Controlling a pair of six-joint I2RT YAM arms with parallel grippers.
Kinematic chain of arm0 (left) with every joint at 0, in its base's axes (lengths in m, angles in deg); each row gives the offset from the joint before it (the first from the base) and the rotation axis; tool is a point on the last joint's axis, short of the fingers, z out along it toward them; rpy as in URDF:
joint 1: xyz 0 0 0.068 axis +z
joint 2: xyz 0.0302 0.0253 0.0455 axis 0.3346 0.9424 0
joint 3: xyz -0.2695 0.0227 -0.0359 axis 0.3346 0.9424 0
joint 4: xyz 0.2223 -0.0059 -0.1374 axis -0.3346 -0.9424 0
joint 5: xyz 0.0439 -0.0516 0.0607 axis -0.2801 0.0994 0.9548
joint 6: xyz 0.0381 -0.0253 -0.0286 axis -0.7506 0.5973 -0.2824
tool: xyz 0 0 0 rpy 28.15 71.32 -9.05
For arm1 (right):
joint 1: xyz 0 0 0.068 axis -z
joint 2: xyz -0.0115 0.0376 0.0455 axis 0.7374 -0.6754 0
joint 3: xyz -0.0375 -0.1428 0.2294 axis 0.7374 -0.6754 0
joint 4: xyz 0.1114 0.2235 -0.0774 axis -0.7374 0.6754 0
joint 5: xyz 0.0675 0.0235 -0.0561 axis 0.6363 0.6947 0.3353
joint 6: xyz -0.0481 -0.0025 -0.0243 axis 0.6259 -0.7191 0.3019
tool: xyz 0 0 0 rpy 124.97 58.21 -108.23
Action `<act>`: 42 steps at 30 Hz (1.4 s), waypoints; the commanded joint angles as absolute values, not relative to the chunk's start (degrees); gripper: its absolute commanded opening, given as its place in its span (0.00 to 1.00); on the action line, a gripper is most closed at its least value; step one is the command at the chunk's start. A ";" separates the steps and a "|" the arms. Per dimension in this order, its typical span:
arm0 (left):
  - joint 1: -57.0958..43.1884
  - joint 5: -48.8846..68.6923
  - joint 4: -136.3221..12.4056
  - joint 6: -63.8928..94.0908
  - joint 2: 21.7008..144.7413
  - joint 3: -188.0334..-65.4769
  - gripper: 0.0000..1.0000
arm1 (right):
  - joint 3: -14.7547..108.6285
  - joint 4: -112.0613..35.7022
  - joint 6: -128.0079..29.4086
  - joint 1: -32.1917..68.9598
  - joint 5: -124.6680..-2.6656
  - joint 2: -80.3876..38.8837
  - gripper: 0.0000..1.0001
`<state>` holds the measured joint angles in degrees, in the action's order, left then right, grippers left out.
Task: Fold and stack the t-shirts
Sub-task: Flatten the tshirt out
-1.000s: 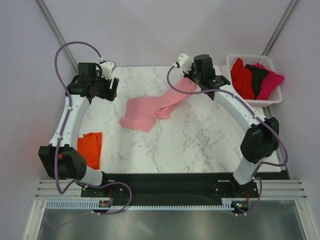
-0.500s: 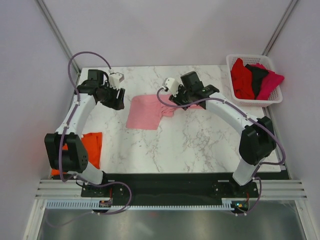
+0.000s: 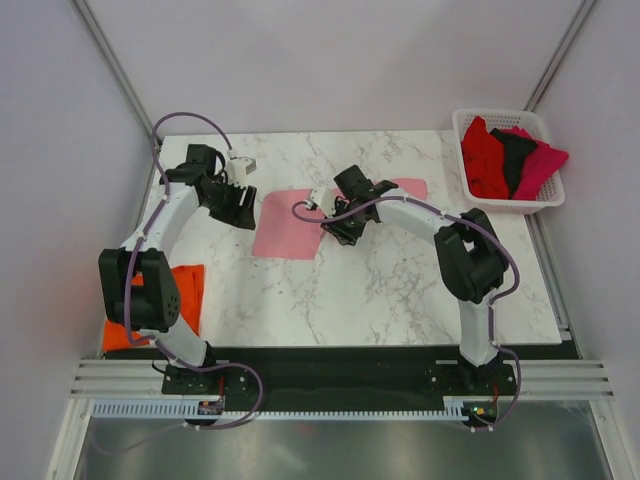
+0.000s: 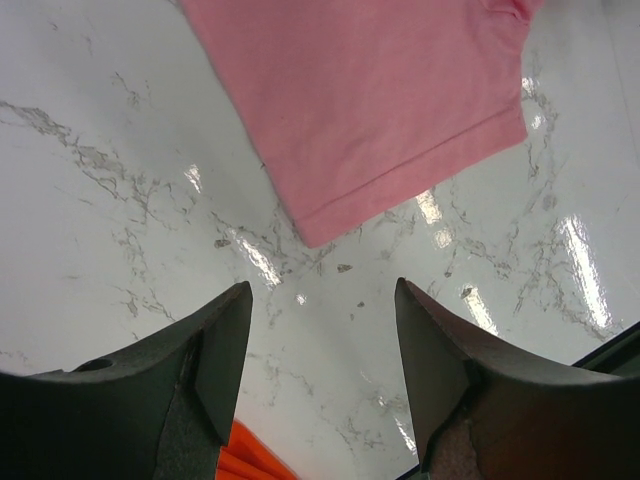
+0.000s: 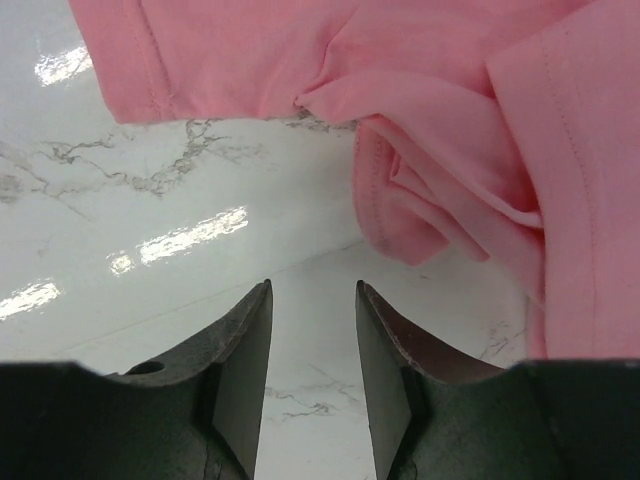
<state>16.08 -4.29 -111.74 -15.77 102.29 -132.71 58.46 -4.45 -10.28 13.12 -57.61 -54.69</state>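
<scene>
- Bright orange cloth t-shirt [image 3: 185, 290]: lies at the near left edge of the white marble surface [image 3: 400, 290], partly under the left arm, well apart from the other shirts. A corner of it shows at the bottom of the left wrist view [image 4: 250, 465].
- Left fingers [image 4: 220, 350]: apart, with only bare marble between them. They hover just beside the left edge of the pink shirt, not touching it.
- Light pink cloth t-shirt [image 3: 285, 225]: spread in the far middle of the surface. Its left part is flat with a straight hemmed edge [image 4: 370, 100], and its right part is bunched into folds [image 5: 450, 100].
- Right fingers [image 5: 245, 360]: apart, nothing held. They sit low over the marble, just at the near edge of the pink shirt's folds.
- White plastic basket [image 3: 463, 130]: at the far right corner, holding a red shirt [image 3: 483, 155], a black shirt [image 3: 515, 150] and a magenta shirt [image 3: 540, 165], crumpled together.
</scene>
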 commanded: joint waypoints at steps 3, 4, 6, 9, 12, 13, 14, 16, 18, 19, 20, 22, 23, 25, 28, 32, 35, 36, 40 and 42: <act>16.03 -4.78 -112.49 -15.03 101.07 -134.48 0.66 | 62.36 -8.71 -11.63 12.62 -60.13 -56.56 0.47; 16.03 -4.60 -112.49 -14.94 101.07 -134.48 0.66 | 62.53 -8.98 -11.72 12.62 -60.84 -56.74 0.47; 16.03 -4.60 -112.75 -14.94 101.07 -134.57 0.66 | 62.53 -9.94 -11.81 12.53 -61.64 -57.09 0.47; 16.03 -4.77 -112.67 -14.76 101.59 -134.92 0.66 | 62.44 -11.17 -12.25 12.53 -62.52 -58.49 0.46; 16.03 -4.69 -112.75 -14.67 101.95 -135.36 0.66 | 63.32 -11.96 -13.21 12.53 -63.92 -60.77 0.37; 16.03 -4.43 -112.84 -14.67 102.03 -135.44 0.66 | 63.67 -11.97 -13.65 12.44 -64.88 -61.31 0.34; 16.03 -4.34 -112.93 -14.85 102.03 -135.79 0.67 | 64.37 -11.97 -13.83 12.44 -64.98 -61.92 0.31; 16.03 -3.90 -113.02 -14.94 102.03 -135.97 0.67 | 64.47 -12.06 -14.01 12.35 -64.46 -61.75 0.31; 16.03 -3.72 -113.02 -15.03 101.95 -136.06 0.66 | 64.20 -11.88 -14.10 12.35 -63.66 -60.62 0.35; 16.03 -3.55 -113.02 -15.11 101.86 -136.06 0.66 | 64.03 -11.88 -14.18 12.44 -63.40 -60.35 0.36; 16.03 -3.20 -113.02 -14.94 102.03 -136.41 0.66 | 63.77 -11.71 -13.84 12.27 -65.14 -60.17 0.18; 16.03 -3.19 -112.93 -14.94 102.21 -136.59 0.66 | 64.02 -11.53 -13.40 12.27 -66.37 -60.08 0.12; 16.03 -3.11 -112.93 -14.85 102.21 -137.11 0.66 | 64.20 -11.18 -11.48 12.18 -69.00 -59.30 0.03; 16.03 -2.05 -113.02 -14.94 101.77 -137.81 0.66 | 64.73 -11.26 -8.23 12.27 -72.96 -57.54 0.00; 16.03 0.32 -112.76 -15.55 100.63 -139.31 0.66 | 67.09 -11.26 0.64 12.18 -80.17 -52.97 0.00; 16.64 2.25 -110.82 -15.20 97.83 -141.59 0.66 | 72.71 -14.33 11.55 12.35 -85.45 -48.23 0.00; 17.00 3.48 -109.59 -14.68 96.24 -143.61 0.66 | 80.53 -16.01 17.18 11.48 -86.25 -48.30 0.00; 17.08 3.92 -109.42 -14.50 95.97 -144.32 0.66 | 82.64 -16.36 18.50 10.95 -86.25 -48.74 0.00; 17.70 4.63 -108.01 -14.06 94.22 -146.60 0.66 | 91.87 -16.98 27.02 5.43 -83.98 -50.06 0.00; 17.79 5.59 -106.35 -14.41 92.47 -146.52 0.66 | 92.50 -16.80 28.26 2.70 -82.74 -49.54 0.00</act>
